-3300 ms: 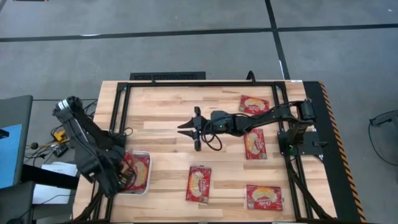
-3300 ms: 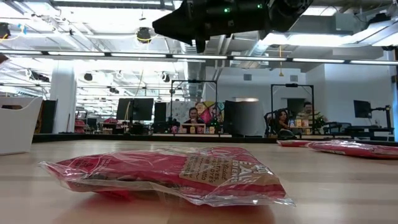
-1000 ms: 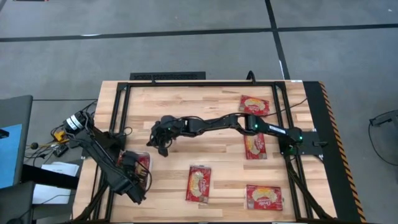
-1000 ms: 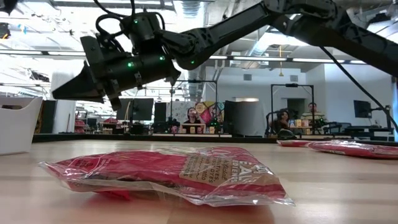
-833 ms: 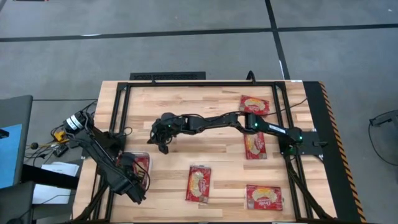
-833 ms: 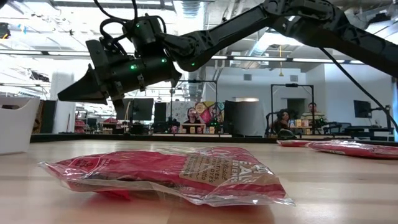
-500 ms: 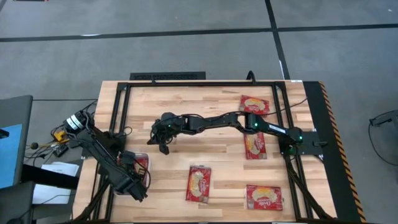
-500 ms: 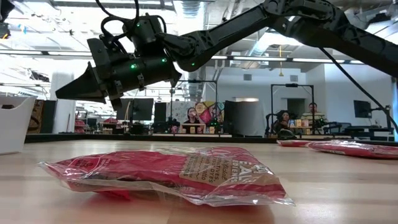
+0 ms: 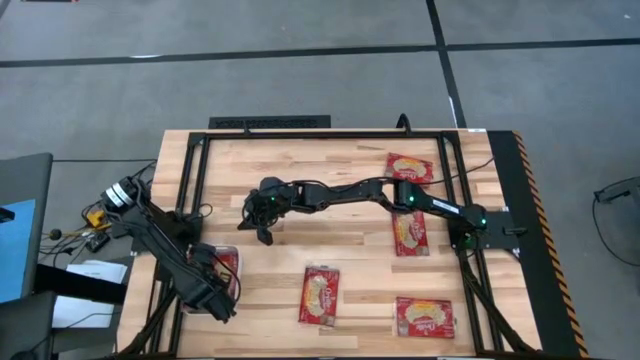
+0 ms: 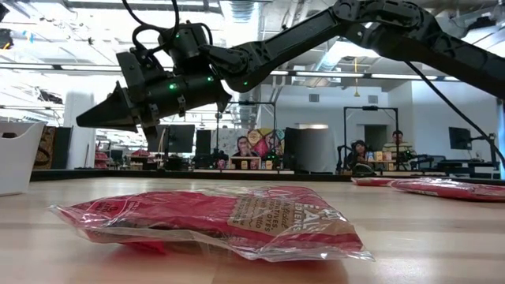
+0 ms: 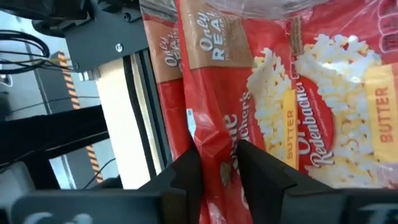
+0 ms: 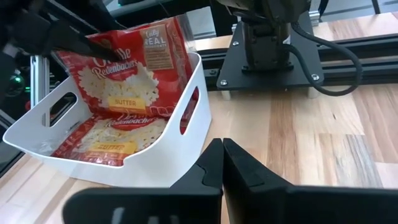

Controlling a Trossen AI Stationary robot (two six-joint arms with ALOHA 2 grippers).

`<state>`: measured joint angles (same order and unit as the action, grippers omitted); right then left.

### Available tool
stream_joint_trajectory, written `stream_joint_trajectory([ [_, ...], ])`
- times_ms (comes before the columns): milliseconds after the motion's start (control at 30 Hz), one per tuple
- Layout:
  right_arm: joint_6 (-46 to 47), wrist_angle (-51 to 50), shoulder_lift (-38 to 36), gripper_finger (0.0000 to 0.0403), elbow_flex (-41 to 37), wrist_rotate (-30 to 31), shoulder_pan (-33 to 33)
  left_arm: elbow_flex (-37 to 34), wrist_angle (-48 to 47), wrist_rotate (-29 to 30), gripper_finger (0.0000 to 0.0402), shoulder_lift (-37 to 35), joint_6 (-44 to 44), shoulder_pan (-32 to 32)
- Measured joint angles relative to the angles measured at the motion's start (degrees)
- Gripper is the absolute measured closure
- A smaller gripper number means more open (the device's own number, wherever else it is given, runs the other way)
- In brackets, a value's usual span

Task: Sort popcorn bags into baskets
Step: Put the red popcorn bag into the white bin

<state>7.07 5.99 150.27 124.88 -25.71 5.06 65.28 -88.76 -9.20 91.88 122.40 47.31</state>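
Black jointed arms, green lights, seemingly matte.

A red popcorn bag (image 10: 213, 219) in clear wrap lies flat on the wooden counter (image 10: 426, 237), close to the camera. Above it the right tool (image 10: 87, 120) hangs in the air with its fingers closed to a point. A white basket (image 10: 16, 158) stands at the edge, and more bags (image 10: 442, 188) lie far behind.
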Motion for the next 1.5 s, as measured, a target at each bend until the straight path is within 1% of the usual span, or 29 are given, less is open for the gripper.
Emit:
stream_joint_trajectory([
  [133,0.0,-0.05,-0.01,0.0385,0.0,0.0,-0.02,1.82,-1.04,-0.05,0.0287,-0.44,-2.6,0.0],
  [333,0.42,-0.03,-0.01,0.038,0.0,-0.18,0.26,3.06,-1.24,0.69,0.0267,-2.5,-3.72,0.0],
  [400,1.66,-0.03,-0.01,0.0382,0.0,-1.49,0.51,3.39,-1.24,2.74,0.0263,-3.5,-4.52,0.0],
  [467,2.66,-0.03,-0.01,0.0385,0.0,-3.0,1.04,3.95,-1.26,6.61,0.0262,-4.17,-5.3,0.02],
  [600,4.6,-0.21,-0.01,0.0384,0.0,-5.9,2.56,5.54,-1.23,16.71,0.0262,-5.04,-8.23,0.04],
  [733,5.08,-1.86,-0.69,0.038,-0.12,-5.92,3.89,6.31,-1.23,25.66,0.0262,-5.08,-11.81,-0.13],
  [833,4.85,-1.0,-1.3,0.0382,-0.09,-5.77,4.54,6.31,-1.23,31.13,0.0262,-5.08,-13.33,-0.28],
  [933,2.7,-3.67,-3.14,0.0385,-0.15,-4.49,5.12,6.31,-1.21,36.61,0.0262,-5.08,-14.9,-0.28],
  [1000,-1.33,-7.83,-5.31,0.0385,-0.11,-1.78,5.23,6.31,-1.23,40.43,0.0262,-5.08,-15.24,-0.26],
  [1133,-11.78,-19.5,-10.38,0.0382,0.07,5.71,4.93,6.31,-1.24,48.97,0.0262,-5.08,-15.5,-0.2],
  [1167,-13.48,-22.64,-11.63,0.0382,0.06,6.74,4.83,6.31,-1.26,51.24,0.0262,-5.08,-15.54,-0.2],
  [1233,-15.68,-26.21,-13.32,0.0382,-0.02,7.01,4.76,6.31,-1.25,54.58,0.0262,-5.08,-15.73,-0.22],
  [1367,-16.82,-31.99,-16.59,0.0385,-0.02,6.33,4.8,6.31,-1.23,58.28,0.0262,-5.06,-16.21,-0.22],
  [1500,-19.39,-36.76,-20.83,0.0384,-0.02,6.13,4.76,6.31,-1.24,63.26,0.0262,-5.06,-16.22,-0.27],
])
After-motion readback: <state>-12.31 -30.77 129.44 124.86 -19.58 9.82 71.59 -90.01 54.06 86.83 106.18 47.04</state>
